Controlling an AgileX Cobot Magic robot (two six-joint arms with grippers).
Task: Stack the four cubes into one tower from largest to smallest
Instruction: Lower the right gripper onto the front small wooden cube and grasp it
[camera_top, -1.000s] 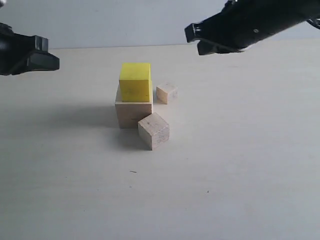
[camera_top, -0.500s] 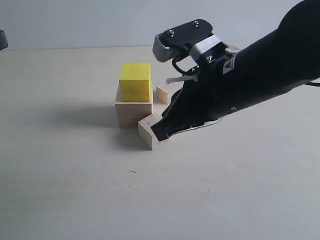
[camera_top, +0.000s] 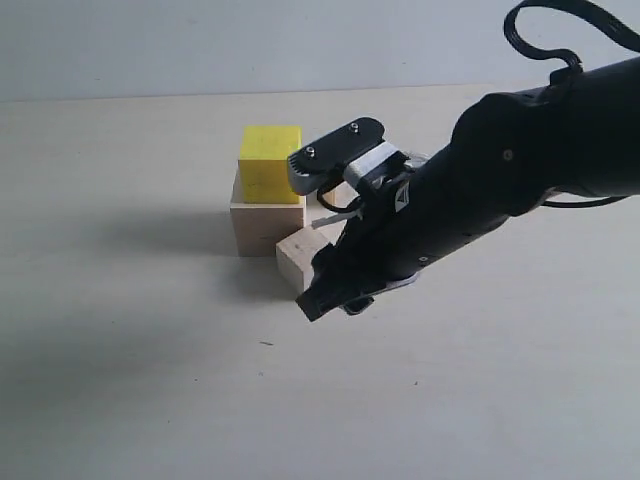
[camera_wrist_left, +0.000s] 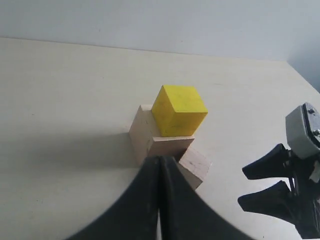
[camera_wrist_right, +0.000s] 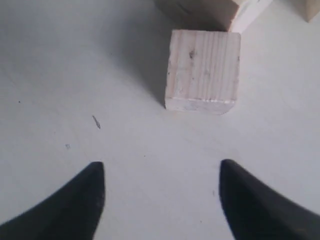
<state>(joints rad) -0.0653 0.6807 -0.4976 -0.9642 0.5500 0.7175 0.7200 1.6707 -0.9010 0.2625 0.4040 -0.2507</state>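
the right gripper (camera_top: 335, 292) and right arm (camera_top: 520, 160) fill the frame's centre right, crowding the small wood cube (camera_top: 292, 262); bare table (camera_top: 130, 380) lies open across the lower left.

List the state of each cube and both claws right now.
large pale cube: on table, tower base.
yellow cube: stacked on large pale cube, top bare.
mid wood cube: on table beside the base, not gripped.
smallest cube: off the tower, mostly hidden.
right claw: open, empty, short of mid wood cube.
left claw: shut, empty.
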